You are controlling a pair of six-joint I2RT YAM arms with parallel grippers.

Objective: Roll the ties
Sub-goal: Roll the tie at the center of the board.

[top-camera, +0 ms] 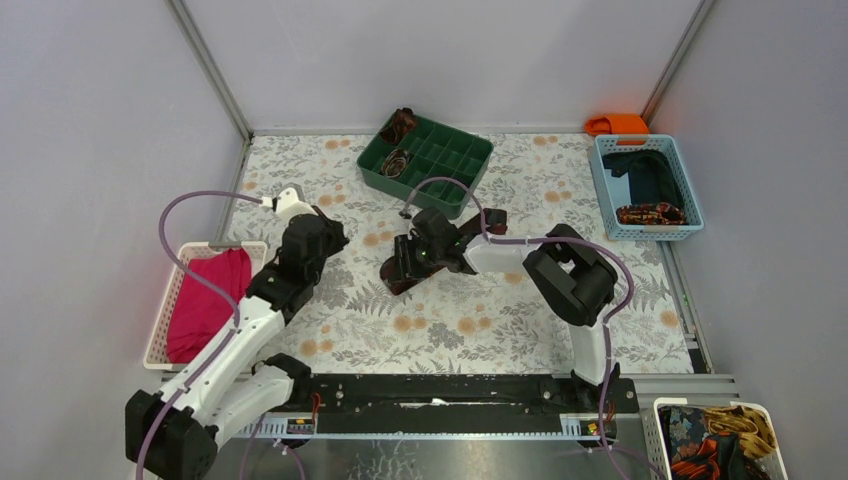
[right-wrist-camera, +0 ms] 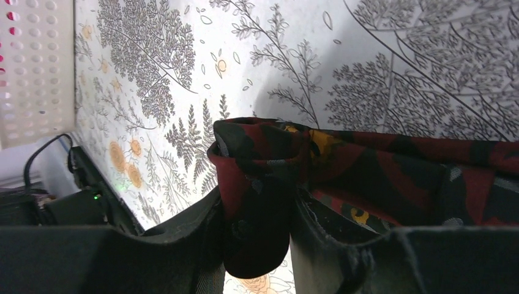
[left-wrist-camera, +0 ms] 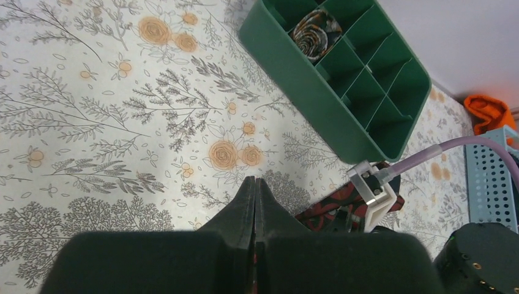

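Right wrist view alone shows right claw [right-wrist-camera: 254, 222] pinching folded tie [right-wrist-camera: 373, 168].

A pink cloth [top-camera: 208, 300] is lying in the white basket [top-camera: 163, 310] at the floral worktop's [top-camera: 480, 320] left edge, a navy cloth [top-camera: 650, 175] sitting in the blue basket [top-camera: 603, 190].

No legible text, labels, brands or numbers in any of the three views. The only markings are the floral print on the tablecloth [top-camera: 520, 320] and the woven pattern on the tie [right-wrist-camera: 257, 184], and neither carries lettering
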